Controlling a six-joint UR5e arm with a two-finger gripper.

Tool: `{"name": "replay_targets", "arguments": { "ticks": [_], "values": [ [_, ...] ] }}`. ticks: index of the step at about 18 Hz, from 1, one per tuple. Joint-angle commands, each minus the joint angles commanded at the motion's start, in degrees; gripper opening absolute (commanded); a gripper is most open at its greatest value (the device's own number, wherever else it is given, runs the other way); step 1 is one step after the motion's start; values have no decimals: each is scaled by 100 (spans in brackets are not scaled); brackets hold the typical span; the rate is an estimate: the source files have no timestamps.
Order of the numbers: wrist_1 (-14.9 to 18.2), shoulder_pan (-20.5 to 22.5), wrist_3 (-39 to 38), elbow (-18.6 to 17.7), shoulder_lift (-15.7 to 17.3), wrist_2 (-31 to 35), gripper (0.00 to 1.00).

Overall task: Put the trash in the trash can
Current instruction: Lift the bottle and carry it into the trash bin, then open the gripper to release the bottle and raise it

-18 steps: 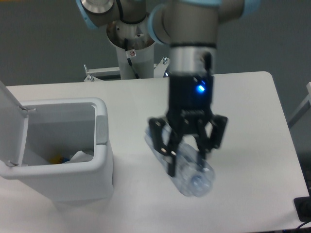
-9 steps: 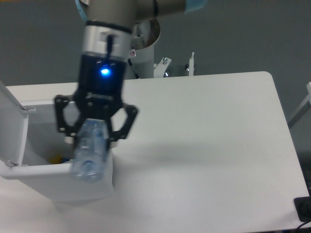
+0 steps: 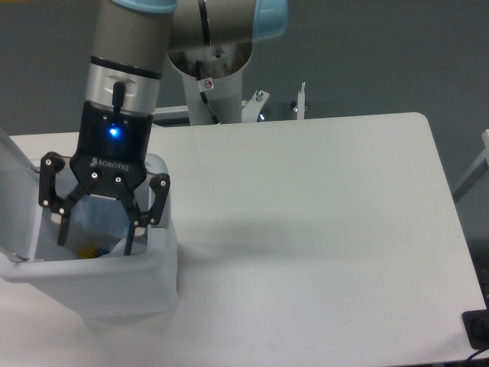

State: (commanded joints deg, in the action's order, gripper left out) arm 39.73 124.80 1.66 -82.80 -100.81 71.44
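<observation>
Fixed camera, looking down on a white bench [image 3: 321, 229] against a dark grey backdrop. At left, the white trash can [image 3: 114, 287] with lid [image 3: 15, 195] swung up on its left side, standing on the bench's front-left part. Directly above the can's opening, the black gripper [image 3: 95, 238], fingers [image 3: 137, 222] spread wide apart and pointing down into the bin, a blue indicator light [image 3: 114, 131] glowing on the wrist. Between the spread fingers, a clear bluish plastic bottle [image 3: 103, 222], inside the can's mouth and not visibly pinched by either finger; contact with the finger pads hard to judge. Below it on the bin floor, a whitish crumpled wrapper [image 3: 113, 246] beside a small yellow-and-blue scrap [image 3: 92, 251]. Behind, the arm's grey-and-blue joints [image 3: 206, 23] rising from a white pedestal [image 3: 210, 95] at the bench's far edge, small metal brackets [image 3: 299, 103] alongside. At far right, part of a pale frame [image 3: 477, 172] and a dark object [image 3: 477, 329] at the corner.
</observation>
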Motion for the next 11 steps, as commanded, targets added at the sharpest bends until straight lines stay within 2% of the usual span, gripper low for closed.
{"name": "replay_targets", "arguments": {
  "ticks": [1,2,6,8,11],
  "values": [
    [-9,262,166,0,17,228,100],
    [-9,752,516,61,18,413,100],
    [61,1572,1396,132,-105,572,100],
    [114,1740,1879,106,-132,678,100],
    [570,1776,2986,158,-184,1001,100]
  ]
}}
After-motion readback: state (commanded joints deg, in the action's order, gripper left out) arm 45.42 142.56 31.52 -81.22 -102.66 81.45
